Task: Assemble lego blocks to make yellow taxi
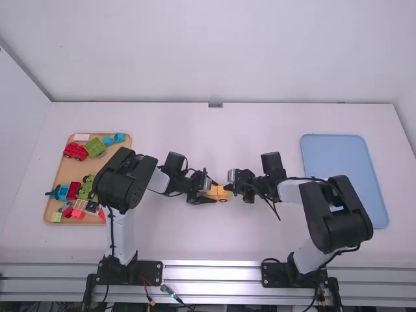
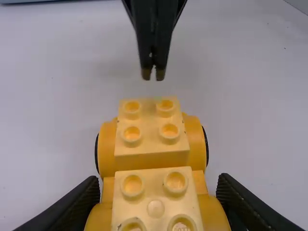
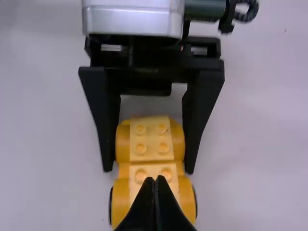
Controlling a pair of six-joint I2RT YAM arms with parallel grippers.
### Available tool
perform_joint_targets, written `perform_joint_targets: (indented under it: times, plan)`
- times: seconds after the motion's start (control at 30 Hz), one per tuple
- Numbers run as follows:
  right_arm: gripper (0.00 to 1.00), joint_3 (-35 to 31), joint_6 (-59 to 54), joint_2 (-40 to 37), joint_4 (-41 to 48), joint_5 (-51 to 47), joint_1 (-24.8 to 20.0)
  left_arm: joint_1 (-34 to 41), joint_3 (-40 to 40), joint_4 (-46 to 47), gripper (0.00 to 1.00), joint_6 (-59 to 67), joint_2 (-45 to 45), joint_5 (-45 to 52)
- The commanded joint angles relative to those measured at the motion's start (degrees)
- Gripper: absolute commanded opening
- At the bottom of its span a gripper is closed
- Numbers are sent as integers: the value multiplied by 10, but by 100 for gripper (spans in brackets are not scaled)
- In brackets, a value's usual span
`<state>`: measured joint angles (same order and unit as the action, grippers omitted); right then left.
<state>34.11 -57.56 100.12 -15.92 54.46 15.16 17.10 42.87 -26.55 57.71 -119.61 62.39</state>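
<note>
Right wrist view: the yellow vehicle base (image 3: 152, 169) lies studs up on the white table (image 3: 43, 144), between the two arms. The left gripper (image 3: 148, 169) has its fingers parted to the width of the base, one along each side of the nearer end, apparently clamping it. The right gripper (image 3: 155, 180) has its fingers together with nothing between them, over the opposite end. In the left wrist view, two studded yellow sections stand in line with bare studs, and dark wheel edges (image 2: 207, 147) flank the far section. The high view places the wooden tray (image 1: 60, 175) of mixed blocks at left and the blue tray (image 1: 338, 166) at right. Assembly is judged partial: the rolling base appears formed, whereas a cabin or roof probably remains to be added.
</note>
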Motion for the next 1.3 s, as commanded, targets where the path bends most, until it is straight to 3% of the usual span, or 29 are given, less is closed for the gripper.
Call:
perform_joint_targets:
  times: [0.0, 0.63, 0.93, 1.27]
  plan:
    - [0, -3, 44, 28, -22, 11, 2, 3, 3, 6, 36, 7, -4, -18]
    - [0, -4, 48, 45, 0, -21, 26, 3, 3, 6, 34, 7, -4, -20]
    - [0, -4, 46, 45, 17, -27, 5, 3, 4, 6, 33, 7, -4, -19]
    - [0, -3, 50, 45, -3, -23, 13, 3, 6, 8, 32, 6, -4, -18]
